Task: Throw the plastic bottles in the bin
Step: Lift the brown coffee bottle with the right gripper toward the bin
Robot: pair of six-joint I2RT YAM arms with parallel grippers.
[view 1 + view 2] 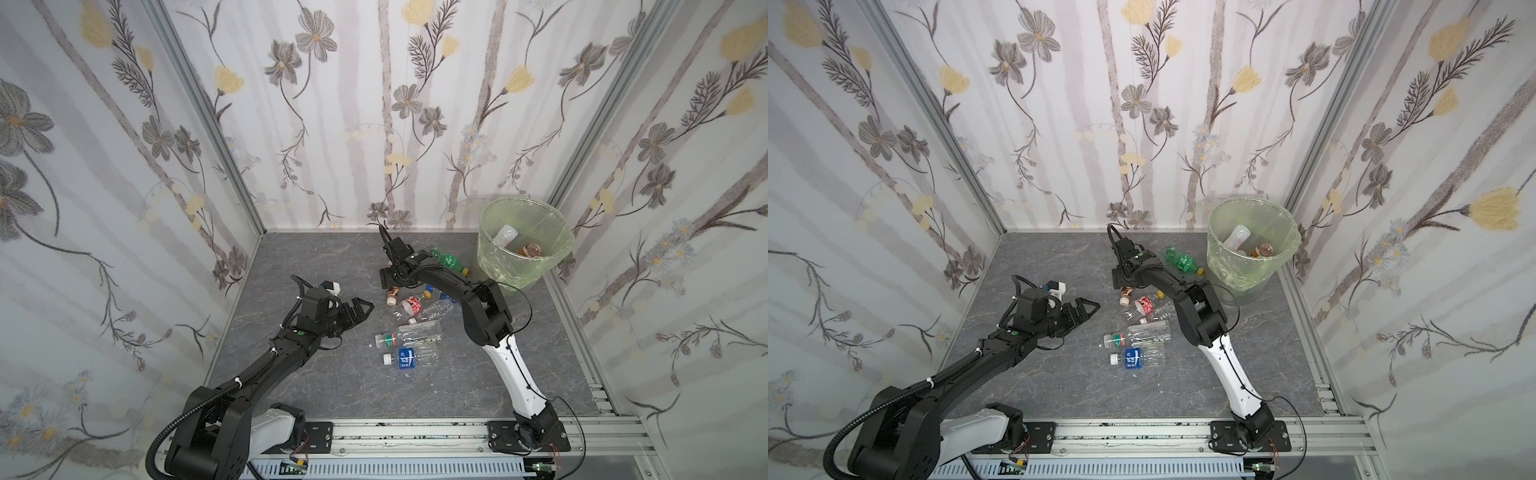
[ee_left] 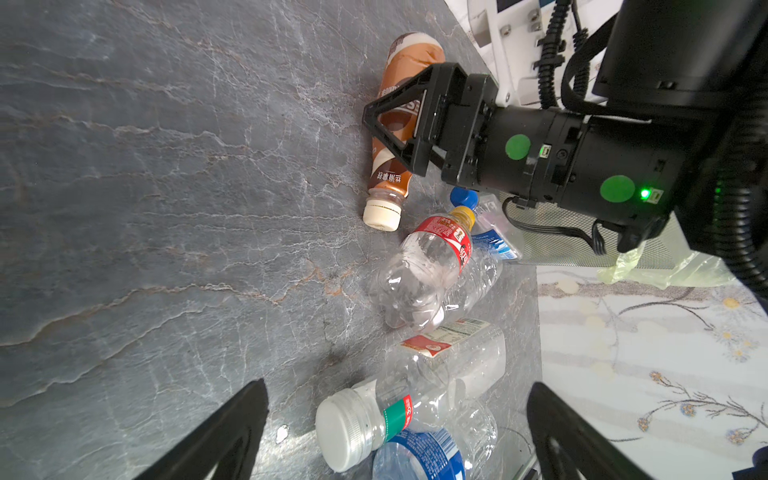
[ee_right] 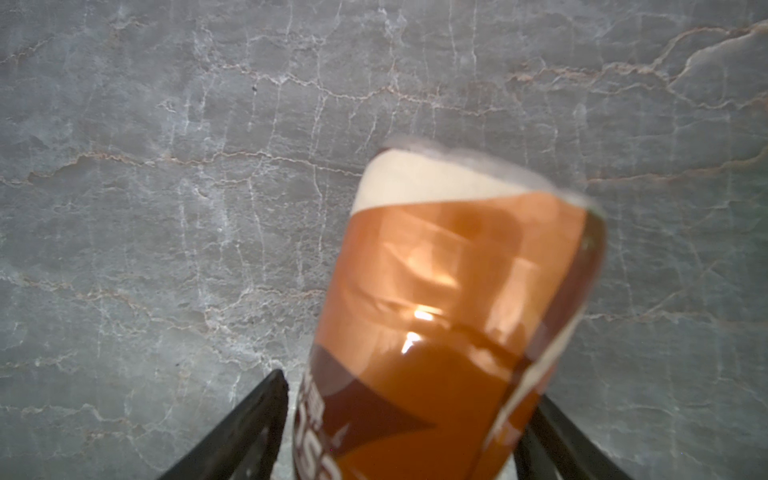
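Starting nearest the robot's base, a blue-labelled bottle [image 1: 409, 358] and a green-banded clear bottle [image 1: 409, 334] lie on their sides on the grey marbled tabletop [image 1: 311, 374]. The left gripper [image 1: 361, 309] hangs just beside them with its jaws spread wide and nothing in them.

Beyond those lies a crumpled red-labelled bottle [image 1: 411, 305]. Next to it is the brown bottle [image 3: 457, 291] with a cream cap, also lying flat on the tabletop. The right gripper [image 3: 411, 390] straddles its body, one finger on each side. Whether the fingers are pinching it yet, I cannot tell.

This bottle looks empty and light, with thin walls that are already dented. It would likely buckle under a hard squeeze, its glossy sleeve looks slippery, and its round body could roll. The middle of the body, across the label, seems a better place to hold than the tapering neck.

Farther back, a green bottle [image 1: 449, 259] lies near the bin [image 1: 515, 270]. The bin stands in the far right corner with a few bottles already inside.
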